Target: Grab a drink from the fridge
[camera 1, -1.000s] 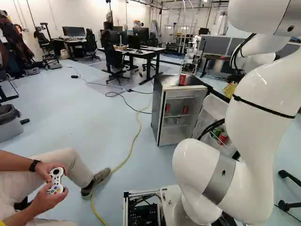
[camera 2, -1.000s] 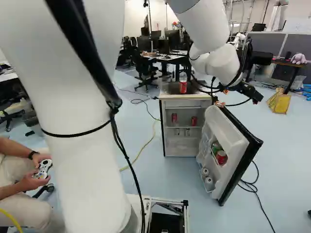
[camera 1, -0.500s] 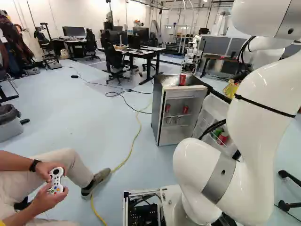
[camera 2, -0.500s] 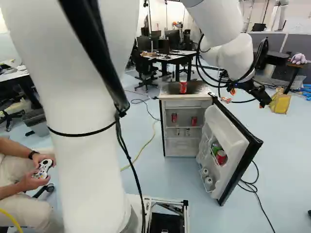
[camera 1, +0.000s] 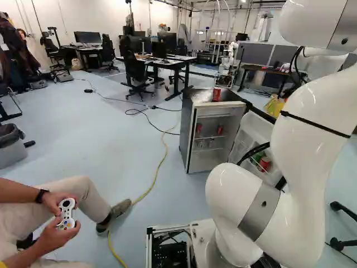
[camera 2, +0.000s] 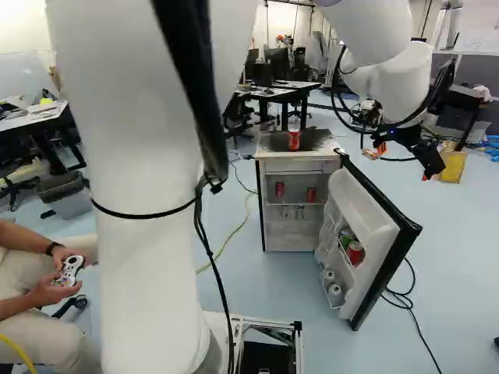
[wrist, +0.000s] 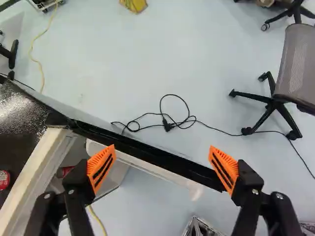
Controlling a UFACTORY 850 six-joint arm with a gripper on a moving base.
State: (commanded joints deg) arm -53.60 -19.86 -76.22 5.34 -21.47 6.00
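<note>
My gripper (camera 2: pixel 432 170) hangs above and beyond the open fridge door (camera 2: pixel 373 226), at the right of the right base view. Looking down in the wrist view, the open gripper (wrist: pixel 162 164) holds nothing; the door's dark top edge (wrist: pixel 162 159) runs below and across the gap. The fridge (camera 2: pixel 295 238) stands open, a red can (camera 2: pixel 294 140) on its top. Inside, one shelf bears two red cans (camera 2: pixel 279 189) (camera 2: pixel 311 194). In the door rack sit a red can (camera 2: pixel 355 252) and a green can (camera 2: pixel 345 237), with two pale round items (camera 2: pixel 335 290) lower down.
Black cable (wrist: pixel 168 125) lies on the floor beyond the door. An office chair (wrist: pixel 275 105) stands there too, and a yellow bag (camera 2: pixel 452 167) is farther off. A seated person's hands hold a controller (camera 1: pixel 67 214) left of the base. Desks stand behind the fridge.
My arm has swung rightward in both base views, carrying the open gripper farther past the fridge door. Base, fridge and cans have stayed put.
</note>
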